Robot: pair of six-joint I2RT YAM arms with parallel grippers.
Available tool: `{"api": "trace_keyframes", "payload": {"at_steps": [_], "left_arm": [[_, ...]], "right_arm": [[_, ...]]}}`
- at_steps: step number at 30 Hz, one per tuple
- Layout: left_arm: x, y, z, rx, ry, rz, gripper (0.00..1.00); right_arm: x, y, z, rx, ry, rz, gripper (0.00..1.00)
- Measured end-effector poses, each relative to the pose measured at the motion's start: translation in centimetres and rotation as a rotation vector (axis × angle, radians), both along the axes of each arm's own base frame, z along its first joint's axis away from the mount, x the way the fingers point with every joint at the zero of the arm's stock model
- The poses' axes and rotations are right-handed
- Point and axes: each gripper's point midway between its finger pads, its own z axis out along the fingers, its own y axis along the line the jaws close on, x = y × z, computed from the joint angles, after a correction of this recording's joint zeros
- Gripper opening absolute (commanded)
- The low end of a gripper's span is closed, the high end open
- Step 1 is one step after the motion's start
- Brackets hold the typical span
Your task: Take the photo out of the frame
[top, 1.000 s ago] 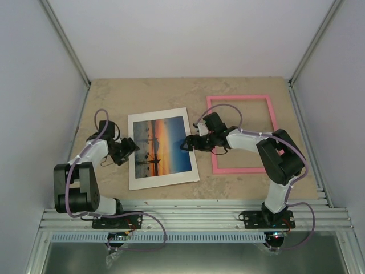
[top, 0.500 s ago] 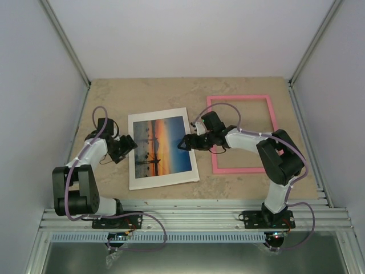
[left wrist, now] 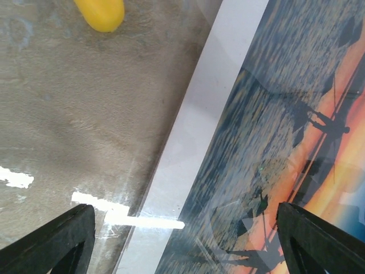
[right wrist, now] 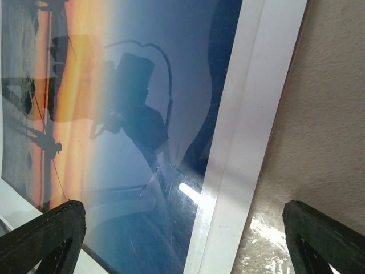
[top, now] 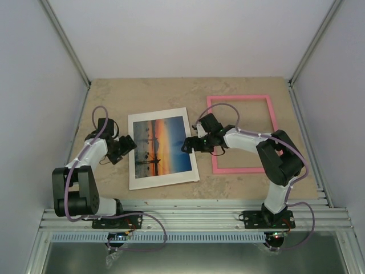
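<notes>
While both arms bend low and reach inward, left gripper [top: 129, 146] and right gripper [top: 187, 145] flank the photo [top: 161, 144], jaws spread wide, holding nothing. Photo flat on table [top: 114, 97]; frame [top: 239, 98] lies just right, apart.

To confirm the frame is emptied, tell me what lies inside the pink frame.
Only bare table shows inside the frame; the photo lies outside, to its left. The right arm crosses over the opening, covering whatever is beneath it.
</notes>
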Motion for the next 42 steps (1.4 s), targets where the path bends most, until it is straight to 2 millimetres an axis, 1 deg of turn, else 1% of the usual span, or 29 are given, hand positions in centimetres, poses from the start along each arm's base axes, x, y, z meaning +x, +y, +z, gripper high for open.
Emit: {"api": "trace_keyframes", "payload": {"at_steps": [6,13,18,21,26,29,34,42], "left_arm": [[-0.3,0.3,-0.4,0.020,0.009,-0.002,0.89],[-0.4,0.3,-0.5,0.023,0.011,-0.008,0.90],[-0.5,0.3,-0.5,0.022,0.012,-0.009,0.90],[-0.6,0.3,-0.5,0.022,0.010,-0.009,0.90],[-0.6,0.3,-0.4,0.022,0.006,-0.010,0.90],[-0.7,0.2,-0.4,0.022,0.007,-0.010,0.90],[-0.7,0.0,-0.4,0.020,0.007,-0.017,0.90],[-0.7,-0.7,-0.4,0.019,0.006,-0.042,0.90]], "right_arm": [[-0.4,0.1,-0.2,-0.010,0.004,0.008,0.95],[-1.3,1.7,0.4,0.039,0.005,0.058,0.95],[-1.4,2.2,0.8,0.065,0.003,0.071,0.95],[-1.4,2.1,0.8,0.061,0.004,0.064,0.95],[-1.1,0.9,-0.2,-0.014,-0.001,0.024,0.96],[-0.9,0.6,-0.4,-0.031,-0.004,0.011,0.96],[-1.0,0.7,-0.4,-0.028,-0.001,0.007,0.96],[-1.4,1.7,0.1,0.018,0.007,0.032,0.95]]}}
